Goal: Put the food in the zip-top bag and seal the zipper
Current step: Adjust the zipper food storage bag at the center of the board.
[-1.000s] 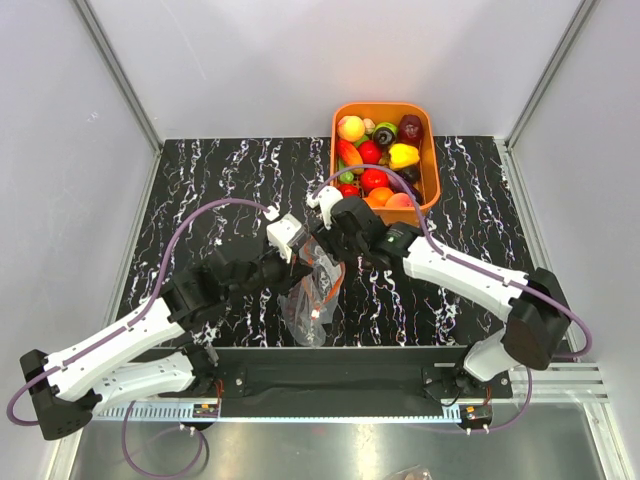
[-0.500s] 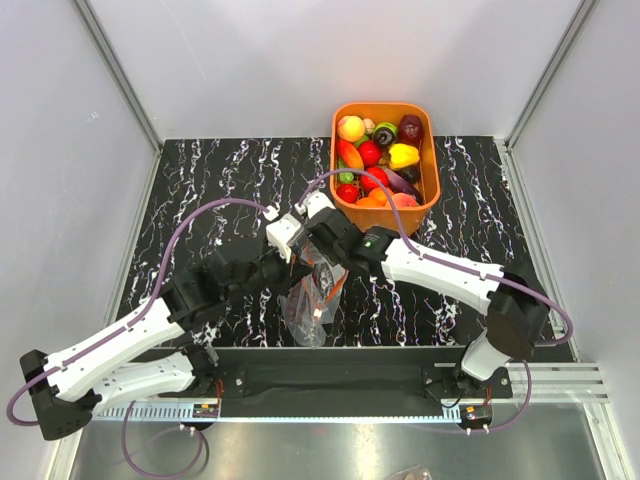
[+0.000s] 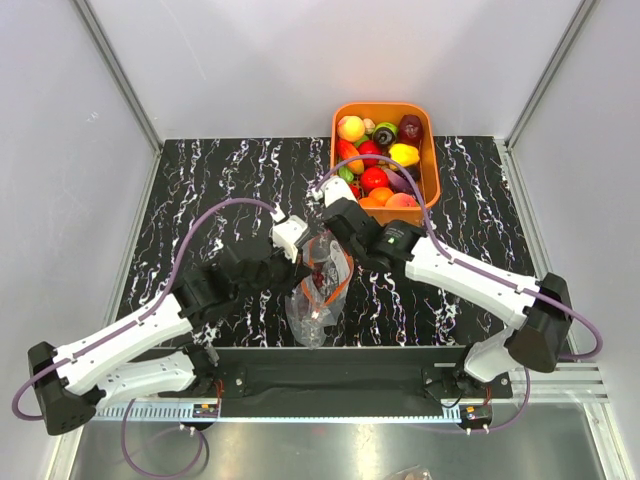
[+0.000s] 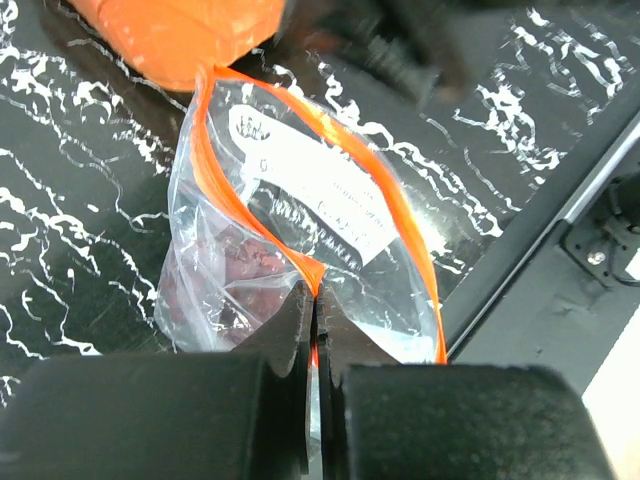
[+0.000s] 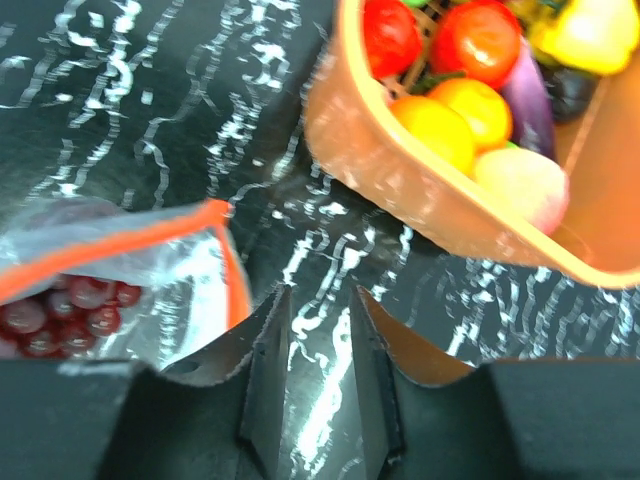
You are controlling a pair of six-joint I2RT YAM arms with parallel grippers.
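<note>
A: What was changed in the last second?
B: The right arm point(image 3: 470, 275) was drawn back from over the zip-top bag point(image 3: 315, 300) toward the basket point(image 3: 385, 106). The right gripper point(image 5: 318, 300) was seen slightly parted, with nothing between the fingers. A dark red grape bunch point(image 5: 60, 310) was seen inside the bag, so one drop was judged done.
A: Bag position?
B: It was held mouth-up above the worktop point(image 3: 220, 200), near the front edge. The left gripper point(image 4: 314, 295) was clenched on the zipper point(image 4: 197, 150) at the near lip. The zipper was not yet sealed.
A: Anything in the way?
B: The remaining food point(image 3: 375, 178) was seen in the basket, just behind the bag. The bag mouth was pinched at one side only, so it was judged narrow. The purple cables point(image 3: 200, 225) were looped over both arms, and a snag could not be ruled out.
</note>
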